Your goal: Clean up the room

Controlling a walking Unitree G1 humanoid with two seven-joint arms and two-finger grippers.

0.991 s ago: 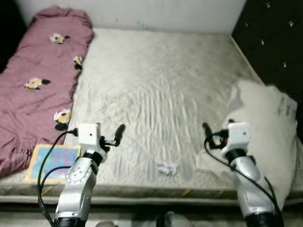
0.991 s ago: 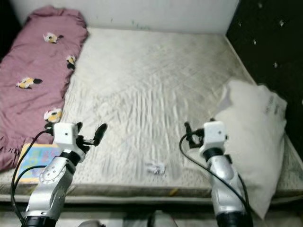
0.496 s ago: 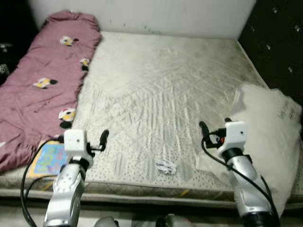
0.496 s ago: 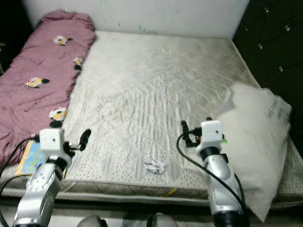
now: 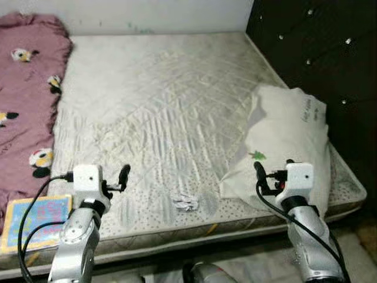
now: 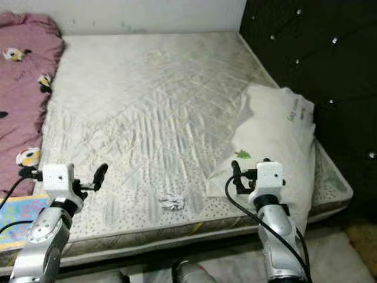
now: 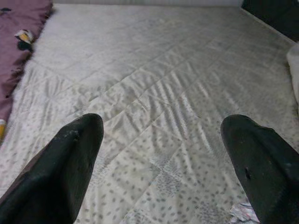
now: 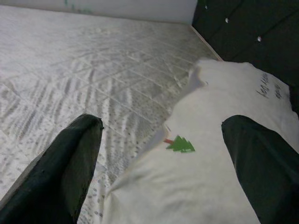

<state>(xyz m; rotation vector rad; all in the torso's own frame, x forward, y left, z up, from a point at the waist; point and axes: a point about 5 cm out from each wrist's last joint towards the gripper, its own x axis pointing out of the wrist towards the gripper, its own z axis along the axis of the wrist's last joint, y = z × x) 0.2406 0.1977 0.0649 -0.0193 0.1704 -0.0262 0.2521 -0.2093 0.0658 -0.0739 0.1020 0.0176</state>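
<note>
A small crumpled white paper [image 5: 185, 203] lies on the bare quilted mattress [image 5: 159, 106] near its front edge, and also appears in the left wrist view [image 7: 243, 212]. My left gripper [image 5: 124, 174] hovers open over the front left of the mattress, left of the paper, with nothing between its fingers [image 7: 70, 163]. My right gripper [image 5: 258, 171] is open at the near corner of a white pillow [image 5: 283, 141] that lies on the right side of the bed. The pillow [image 8: 224, 140] carries a small green tree mark [image 8: 180, 144].
A purple blanket [image 5: 23, 88] with cartoon patches covers the bed's left side. A colourful flat book [image 5: 35, 215] rests at the front left corner. The black tufted headboard [image 5: 318, 53] rises along the right. Floor [image 5: 359, 247] shows at the lower right.
The whole view has swung to the right, bringing the pillow and headboard further in and pushing the blanket out. Both arms stay raised with open grippers; the paper and pillow lie as before.
</note>
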